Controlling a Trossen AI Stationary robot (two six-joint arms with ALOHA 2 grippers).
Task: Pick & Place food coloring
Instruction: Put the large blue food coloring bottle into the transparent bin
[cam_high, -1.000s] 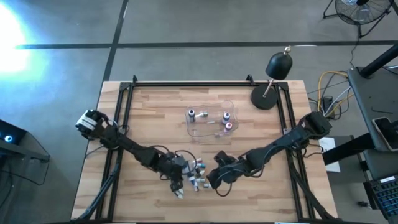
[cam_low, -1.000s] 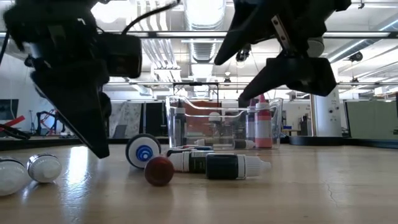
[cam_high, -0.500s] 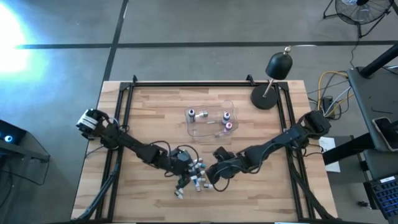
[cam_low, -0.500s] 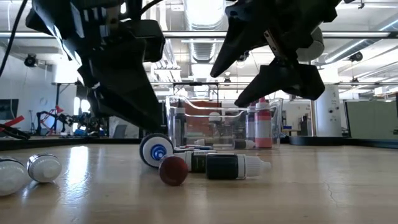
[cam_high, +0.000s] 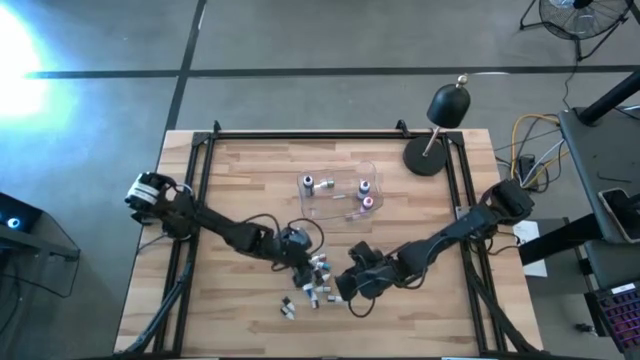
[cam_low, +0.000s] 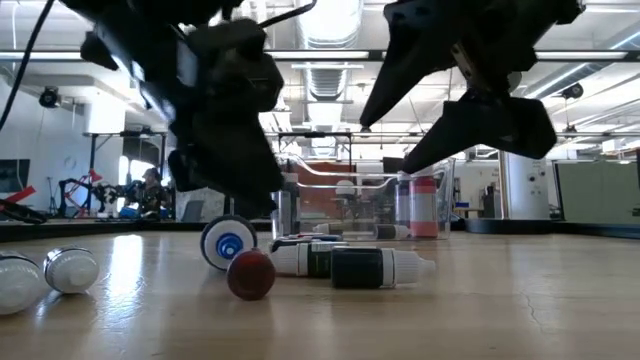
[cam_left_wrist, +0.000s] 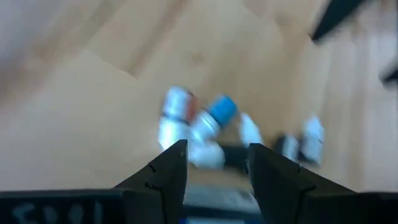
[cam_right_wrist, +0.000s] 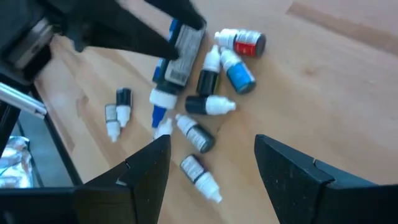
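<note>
Several tiny food coloring bottles (cam_high: 318, 280) lie on their sides in a loose heap near the table's near middle. Among them in the low view are a blue-capped one (cam_low: 228, 243), a red-capped one (cam_low: 250, 275) and a dark one (cam_low: 375, 268). Two more (cam_high: 287, 308) lie apart, toward the near edge. My left gripper (cam_high: 300, 255) hangs open close over the heap's far-left side, with bottles (cam_left_wrist: 199, 124) showing past its fingers. My right gripper (cam_high: 350, 287) is open above the heap's right side, looking down on it (cam_right_wrist: 205, 93).
A clear plastic tub (cam_high: 335, 200) stands toward the far side of the heap, with three bottles upright in it. A black dome lamp (cam_high: 440, 125) stands at the far right corner. Black rails run along the table's left, right and far edges.
My left gripper has moved from the heap's near-left side toward the far edge and a little right, ending over the heap's far-left side. The blue-capped and red-capped bottles rolled a short way sideways and back.
</note>
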